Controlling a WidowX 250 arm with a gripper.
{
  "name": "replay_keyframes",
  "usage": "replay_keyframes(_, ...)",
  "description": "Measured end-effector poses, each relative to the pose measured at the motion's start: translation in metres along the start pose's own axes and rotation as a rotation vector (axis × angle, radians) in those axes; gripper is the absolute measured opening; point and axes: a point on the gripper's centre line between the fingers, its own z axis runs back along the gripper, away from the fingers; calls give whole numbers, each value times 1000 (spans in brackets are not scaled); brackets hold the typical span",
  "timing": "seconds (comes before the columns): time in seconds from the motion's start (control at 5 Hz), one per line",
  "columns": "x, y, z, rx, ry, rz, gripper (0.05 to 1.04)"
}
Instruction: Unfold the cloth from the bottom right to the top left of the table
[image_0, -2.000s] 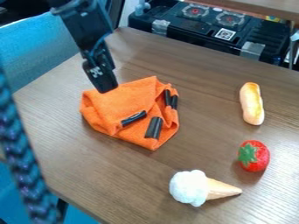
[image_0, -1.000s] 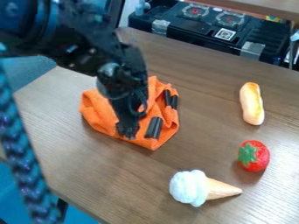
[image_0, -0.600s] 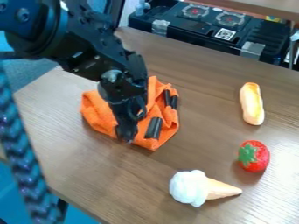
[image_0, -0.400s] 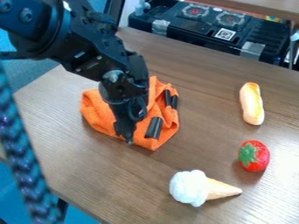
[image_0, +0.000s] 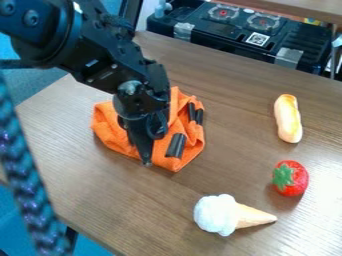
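my arm (image_0: 100, 55) comes in from beyond the far left of the cloth (image_0: 178, 125) and slants down over its middle. my pincer (image_0: 145, 161) points downward, with its lower end at the cloth's near edge. i cannot tell how far my pincer is open, nor whether it has hold of the cloth or only lies against it.

the cloth is orange and sits in a rumpled, folded heap on the desk (image_0: 133, 200), part of it hidden behind me. one broad black strip (image_0: 176, 146) lies on the cloth's near right part, just beside my pincer, and two darker strips (image_0: 196, 113) sit close together on its far right part.

well to the right of the cloth is the bread (image_0: 288, 118), long and pale with a golden patch. to the cloth's right and nearer the camera is the strawberry (image_0: 290, 178), red, with its green leaves (image_0: 283, 175) turned toward the cloth. nearer the camera than the cloth, and somewhat right of it, the ice cream (image_0: 216, 214) lies on its side, its white scoop toward the left and its cone (image_0: 252, 216) pointing away to the right.

far behind the cloth, beyond the desk, is a black toy stove (image_0: 227, 36) with two burners and a square printed code (image_0: 256, 39). left of the cloth, close to the camera, a dark blue braided cable (image_0: 25, 170) runs downward.
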Motion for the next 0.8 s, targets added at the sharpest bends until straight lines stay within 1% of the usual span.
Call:
replay_keyframes(0.2, -1, -1, 0, -6, 7, -5, 57)
replay_keyframes(0.4, -2, -3, 0, -26, 12, -7, 50)
replay_keyframes(0.6, 0, 13, 2, -47, 7, 31, 50)
replay_keyframes(0.8, 3, 43, 9, -79, -11, 115, 50)
